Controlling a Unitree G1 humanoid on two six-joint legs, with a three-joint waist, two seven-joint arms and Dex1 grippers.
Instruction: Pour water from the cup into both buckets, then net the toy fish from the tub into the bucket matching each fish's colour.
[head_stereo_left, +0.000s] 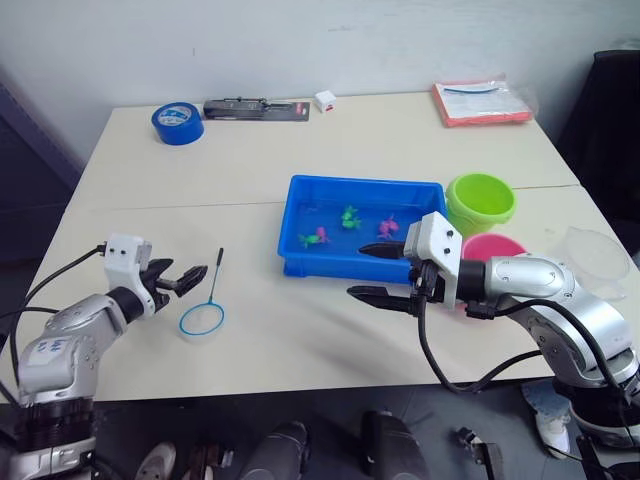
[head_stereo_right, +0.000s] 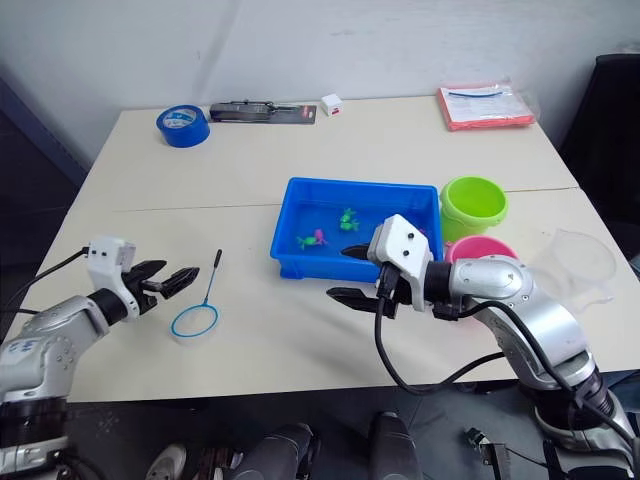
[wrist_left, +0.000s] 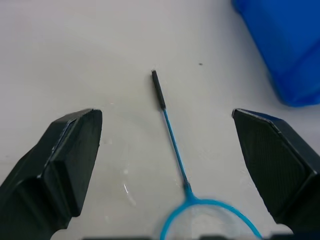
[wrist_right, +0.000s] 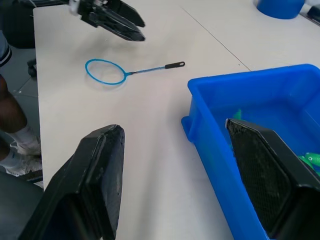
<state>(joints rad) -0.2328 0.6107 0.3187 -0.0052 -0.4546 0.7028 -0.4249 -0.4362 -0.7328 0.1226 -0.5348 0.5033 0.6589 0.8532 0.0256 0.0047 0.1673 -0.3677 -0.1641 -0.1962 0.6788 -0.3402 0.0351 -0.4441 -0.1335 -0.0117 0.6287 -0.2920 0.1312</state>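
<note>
Left eye view: blue tub (head_stereo_left: 300, 215) near middle of pale table (head_stereo_left: 300, 150), holding small pink and green toy fish (head_stereo_left: 350, 217). Lime green bucket (head_stereo_left: 481, 203) just right of tub's far corner, pink bucket (head_stereo_left: 495, 248) nearer, beside it and partly hidden behind right arm. Clear cup (head_stereo_left: 598, 262) at table's right edge, right of pink bucket. Small net (head_stereo_left: 204, 306) flat on table left of tub: blue hoop toward near edge, thin blue shaft ending in black grip pointing away.

Left gripper (head_stereo_left: 185, 281) low over table just left of net, fingers parted wide, holding nothing. Left wrist view: net (wrist_left: 172, 145) lying between two black fingers (wrist_left: 60, 165), clear of both, tub corner at upper edge.

Right gripper (head_stereo_left: 380, 272) at tub's near right corner, fingers spread wide apart, one over tub's rim, other over bare table in front; nothing gripped. Right wrist view: tub (wrist_right: 225, 150) under the right finger, green fish (wrist_right: 312, 160) inside, net and left gripper (wrist_right: 127, 22) farther across table.

Far side of table: blue tape roll (head_stereo_left: 178, 122) at left, black flat packaged tool (head_stereo_left: 256, 108) beside it, small white box (head_stereo_left: 325, 100) next, red-orange folder (head_stereo_left: 482, 102) in clear sleeve at right.
</note>
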